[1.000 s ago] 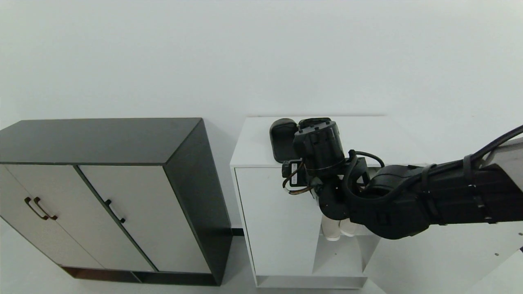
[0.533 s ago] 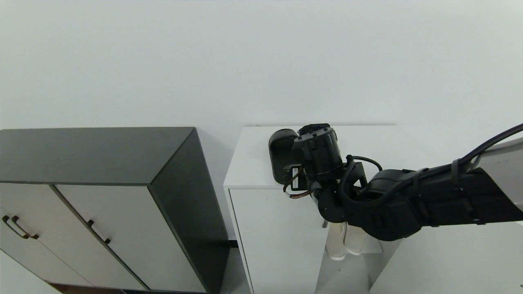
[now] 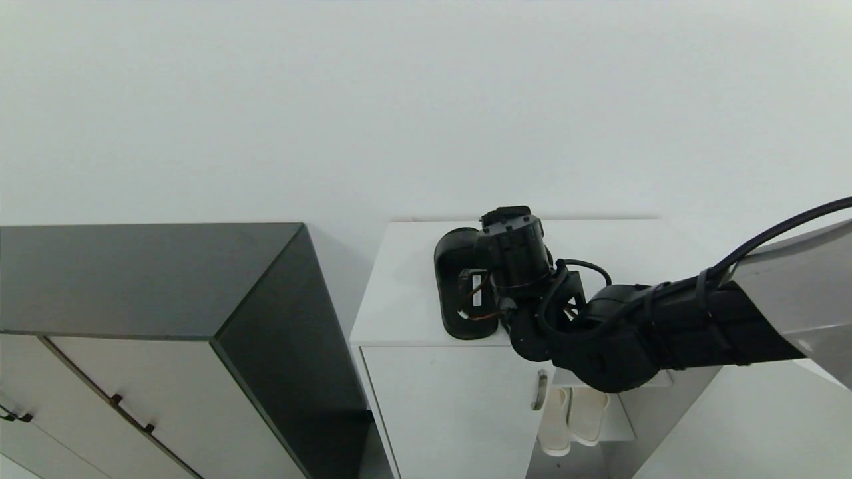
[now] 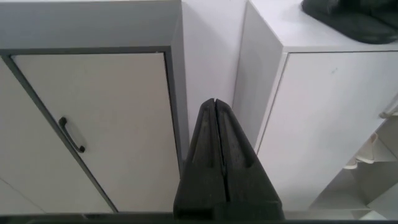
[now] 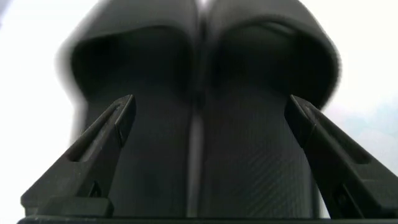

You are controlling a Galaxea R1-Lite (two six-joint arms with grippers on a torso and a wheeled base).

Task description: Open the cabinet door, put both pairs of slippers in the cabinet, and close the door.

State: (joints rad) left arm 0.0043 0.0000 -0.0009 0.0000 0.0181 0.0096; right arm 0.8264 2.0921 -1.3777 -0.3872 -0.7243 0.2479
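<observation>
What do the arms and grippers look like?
The right arm is black with a grey upper section, a black cable strapped along it, and a white label and thin brown wires at the round wrist. The right gripper has two black wedge-shaped fingers; the left gripper has black, textured, tapering ones.

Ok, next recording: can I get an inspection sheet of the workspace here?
Surface: top of white cabinet, bearing black slippers.
Job's things: white slippers on a shelf inside the white cabinet's open right side; handle on its front panel.
Clutter: nothing seen.
End effectors: right end effector open, fingers either side of the black slippers; left end effector shut, empty.
Cables: black cable along the right arm, looped near the wrist.
Surroundings: dark cabinet with closed doors at left; plain white wall.
</observation>
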